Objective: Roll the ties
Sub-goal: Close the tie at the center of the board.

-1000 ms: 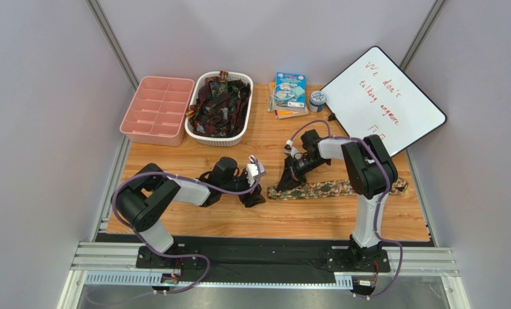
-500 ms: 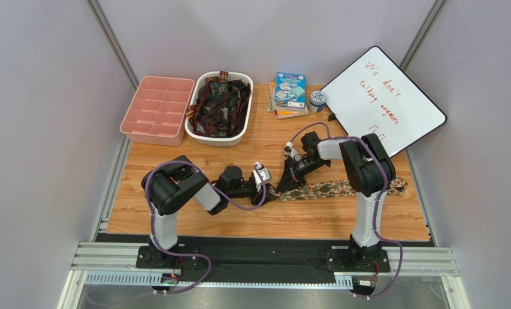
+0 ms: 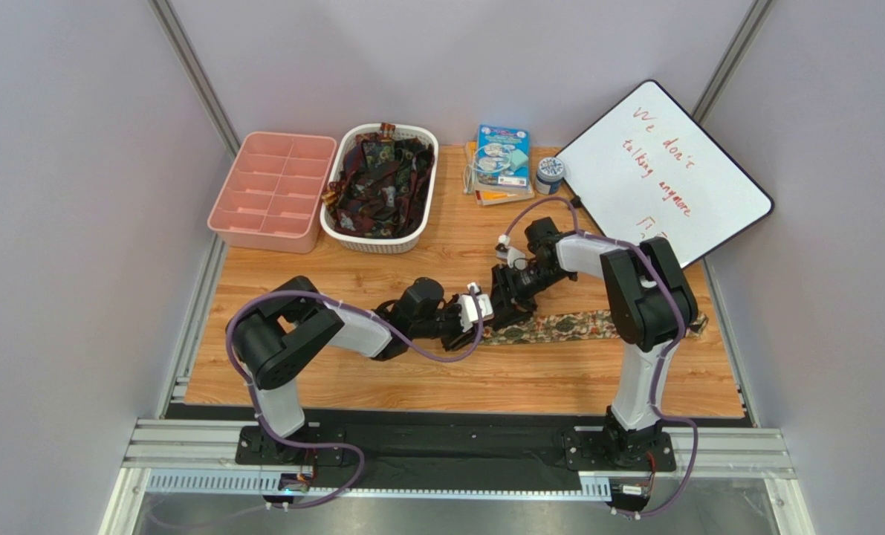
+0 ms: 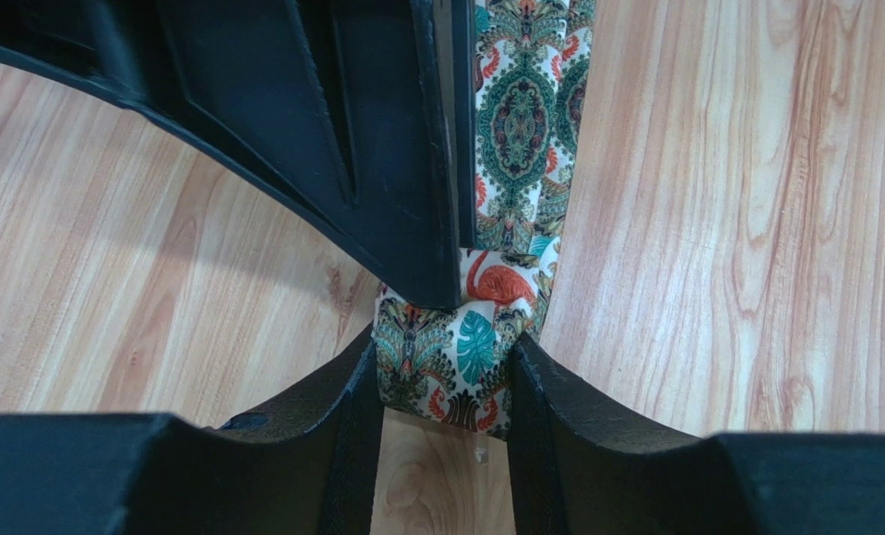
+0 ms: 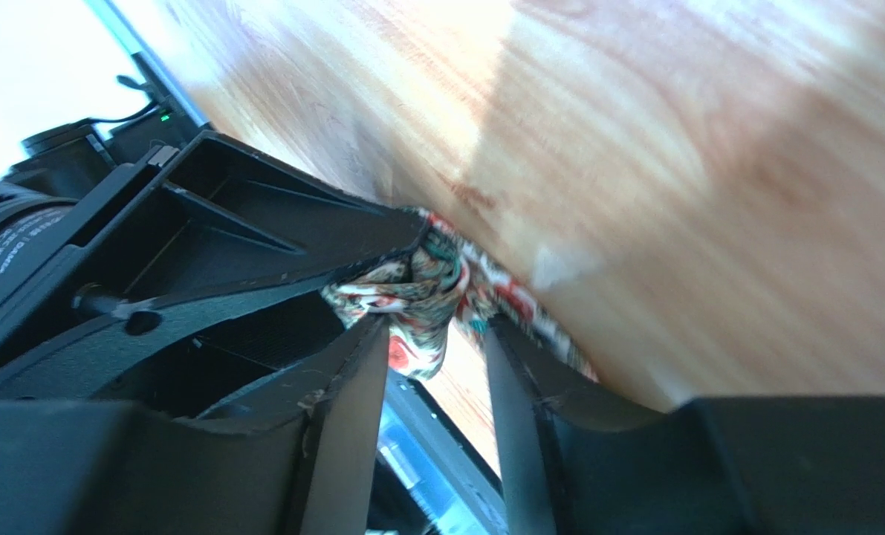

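Woodgrain table (image 3: 302, 279) running between grey walls (image 3: 78, 167), whiteboard (image 3: 664, 167) sitting upper right, olive tie (image 3: 575, 327) lying centre-right, left gripper (image 4: 444, 379) pinching its rolled end, right gripper (image 5: 435, 334) hanging parted around it

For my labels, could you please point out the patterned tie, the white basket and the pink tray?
patterned tie (image 4: 452, 373), left wrist view, on its rolled end.
white basket (image 3: 374, 243), top external view, on its near wall.
pink tray (image 3: 262, 236), top external view, on its near rim.
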